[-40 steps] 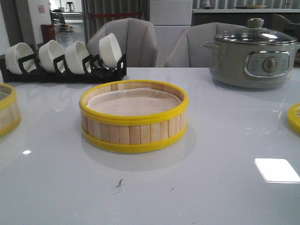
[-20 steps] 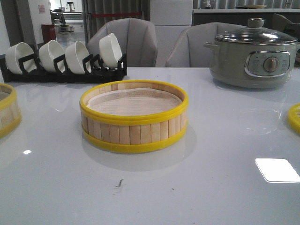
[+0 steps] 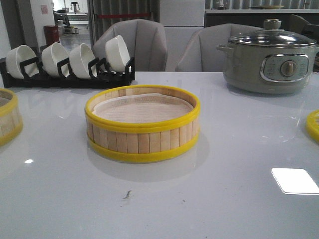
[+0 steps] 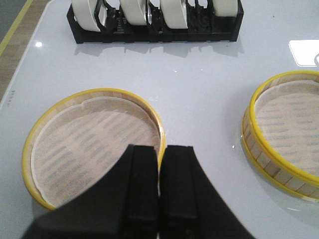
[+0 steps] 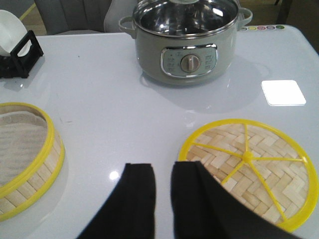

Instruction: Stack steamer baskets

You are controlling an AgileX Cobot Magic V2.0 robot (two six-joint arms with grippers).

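Note:
One steamer basket (image 3: pixel 142 122) with bamboo slat walls, yellow rims and a whitish liner stands at the table's middle. It also shows in the left wrist view (image 4: pixel 286 134) and the right wrist view (image 5: pixel 25 159). A second basket (image 3: pixel 7 117) sits at the left edge, and from the wrist (image 4: pixel 94 144) its liner shows. My left gripper (image 4: pixel 160 148) hovers over this basket's rim, shut and empty. My right gripper (image 5: pixel 163 167) hangs over bare table, narrowly open and empty. Neither gripper shows in the front view.
A woven bamboo lid (image 5: pixel 249 169) with yellow rim and spokes lies flat at the right, beside my right gripper. A grey-green electric pot (image 3: pixel 269 59) stands at the back right. A black rack of white bowls (image 3: pixel 70 62) stands at the back left.

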